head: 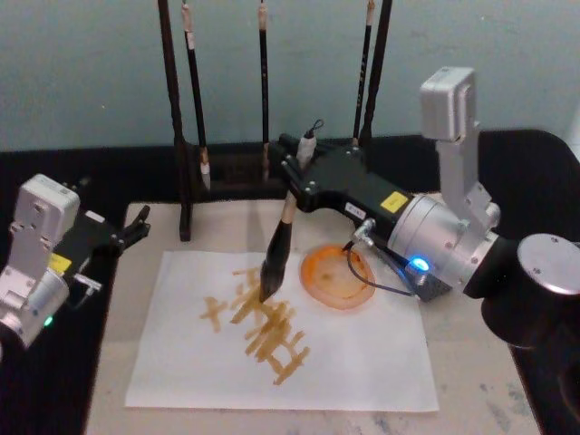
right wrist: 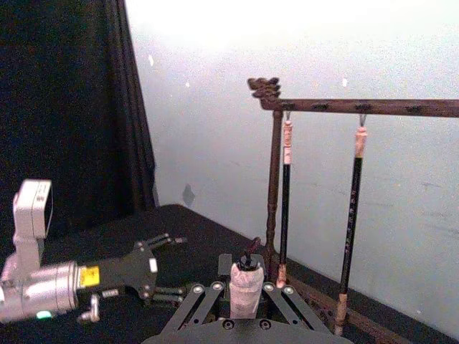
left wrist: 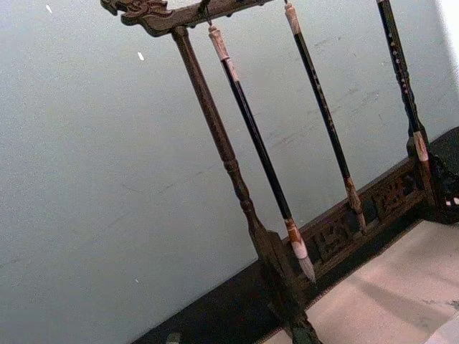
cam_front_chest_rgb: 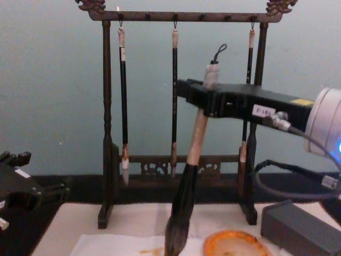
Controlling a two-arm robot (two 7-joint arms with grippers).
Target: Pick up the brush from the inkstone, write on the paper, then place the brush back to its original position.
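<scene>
Bristles of the brush (head: 276, 249) touch the paper (head: 362, 362) among orange strokes near its middle. The handle leans up and back into the right end effector (head: 297, 161), which is clamped on the pale upper handle just below the cord loop. The inkstone (head: 337, 276) lies just beside the bristles, toward the right edge of the counter (head: 462, 353). The left end effector (head: 134, 227) rests by the left edge, fingers apart.

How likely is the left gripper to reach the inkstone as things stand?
Not likely: the left gripper sits far left, and the brush, held by the right gripper, stands between it and the inkstone.
</scene>
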